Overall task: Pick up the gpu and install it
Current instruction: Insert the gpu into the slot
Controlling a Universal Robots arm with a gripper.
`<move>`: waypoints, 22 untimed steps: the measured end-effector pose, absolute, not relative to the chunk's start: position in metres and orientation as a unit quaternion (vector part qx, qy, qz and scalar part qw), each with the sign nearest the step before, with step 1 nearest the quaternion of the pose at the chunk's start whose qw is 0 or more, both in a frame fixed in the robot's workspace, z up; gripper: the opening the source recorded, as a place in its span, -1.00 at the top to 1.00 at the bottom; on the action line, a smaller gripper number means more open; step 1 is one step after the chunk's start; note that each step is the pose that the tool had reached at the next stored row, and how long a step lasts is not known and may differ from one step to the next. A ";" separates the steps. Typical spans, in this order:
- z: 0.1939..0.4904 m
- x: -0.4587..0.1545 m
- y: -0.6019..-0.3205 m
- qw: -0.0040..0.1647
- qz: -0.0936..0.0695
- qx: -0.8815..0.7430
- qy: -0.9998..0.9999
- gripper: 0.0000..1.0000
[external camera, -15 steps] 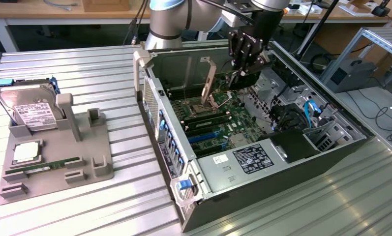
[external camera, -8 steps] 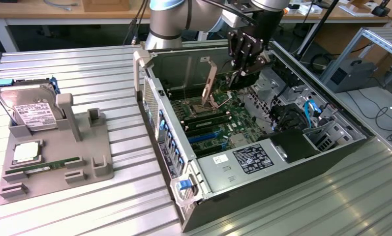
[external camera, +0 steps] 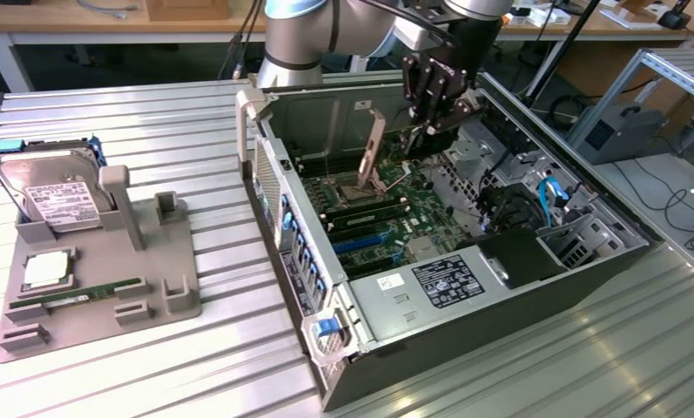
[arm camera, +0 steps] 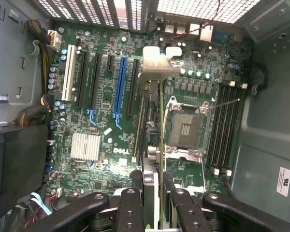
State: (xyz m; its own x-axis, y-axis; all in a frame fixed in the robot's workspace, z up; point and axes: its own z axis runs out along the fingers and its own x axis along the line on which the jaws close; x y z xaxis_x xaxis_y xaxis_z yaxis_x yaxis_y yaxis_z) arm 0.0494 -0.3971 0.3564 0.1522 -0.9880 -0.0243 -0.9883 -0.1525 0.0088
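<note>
My gripper (external camera: 434, 122) hangs inside the open computer case (external camera: 359, 348), shut on the gpu (external camera: 377, 148). The gpu is a thin green card held on edge, its silver end bracket pointing down toward the case's rear wall. In the wrist view the gpu (arm camera: 153, 111) appears edge-on above the motherboard (arm camera: 101, 125), with its bracket (arm camera: 157, 65) at the far end. My gripper (arm camera: 152, 176) clamps the card's near end between black fingers (arm camera: 135, 175). The card hovers between the black expansion slots (arm camera: 134, 87) and the CPU socket (arm camera: 186, 128), apart from the board.
A blue slot (arm camera: 118, 84) and a white slot (arm camera: 70, 72) lie beside the black ones, near a silver heatsink (arm camera: 85, 146). Cables (arm camera: 38, 53) run along one case wall. Outside the case, a grey holder (external camera: 149, 287) carries a hard drive (external camera: 50, 196) and a memory stick (external camera: 74, 296).
</note>
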 end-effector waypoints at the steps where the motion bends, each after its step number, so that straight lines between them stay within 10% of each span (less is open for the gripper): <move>1: 0.356 0.049 -0.397 0.004 0.012 -0.761 0.649 0.47; 22: 0.352 0.043 -0.403 0.005 0.012 -0.745 0.667 0.47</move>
